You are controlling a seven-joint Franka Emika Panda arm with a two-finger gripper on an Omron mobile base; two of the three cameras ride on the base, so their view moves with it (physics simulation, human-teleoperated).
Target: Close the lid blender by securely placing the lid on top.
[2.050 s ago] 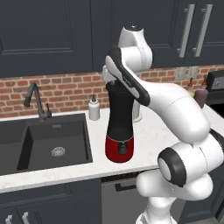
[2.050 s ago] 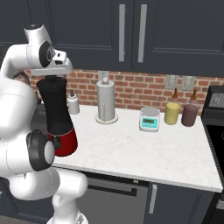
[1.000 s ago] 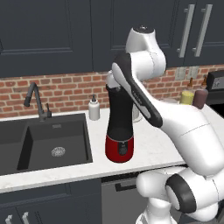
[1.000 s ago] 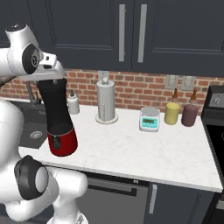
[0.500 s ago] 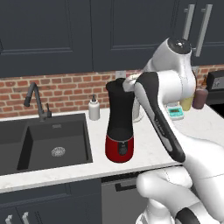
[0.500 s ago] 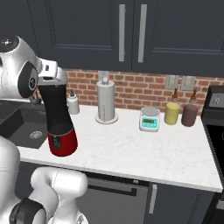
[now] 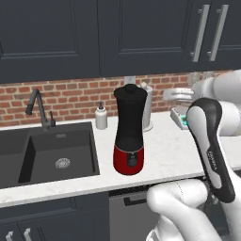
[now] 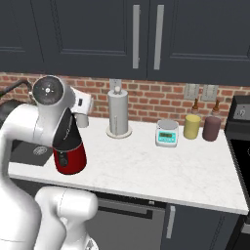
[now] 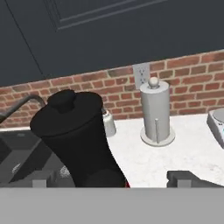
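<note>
The blender (image 7: 129, 132) stands upright on the white counter (image 7: 169, 155), just right of the dark sink (image 7: 47, 150). Its black jar rises from a rounded red base with a black dial at the front. The lid (image 7: 131, 91) sits flat on top of the jar, its raised knob pointing up. In the hand view the lid (image 9: 68, 110) covers the whole mouth of the jar, with no gap visible along the rim on the side that shows.

The gripper (image 9: 113, 179) is spread wide, its two dark fingertips (image 9: 186, 178) standing far apart at the bottom of the hand view, one on either side of the blender's lower body. Nothing lies between them and they grasp nothing; the lid is well clear of them, up and to the left in that view. Whether a fingertip brushes the jar low down cannot be told, since the bottom of the view is cut off.

From the left base view the white hand (image 7: 181, 94) hangs to the right of the blender, apart from it, at about the height of the lid.

Behind the blender a white soap bottle (image 7: 101, 116) stands near the brick wall. A paper towel holder (image 8: 118, 116) stands further right, and beyond it a small kitchen scale (image 8: 167, 133), a yellow jar (image 8: 192, 126) and a dark jar (image 8: 212, 128).
</note>
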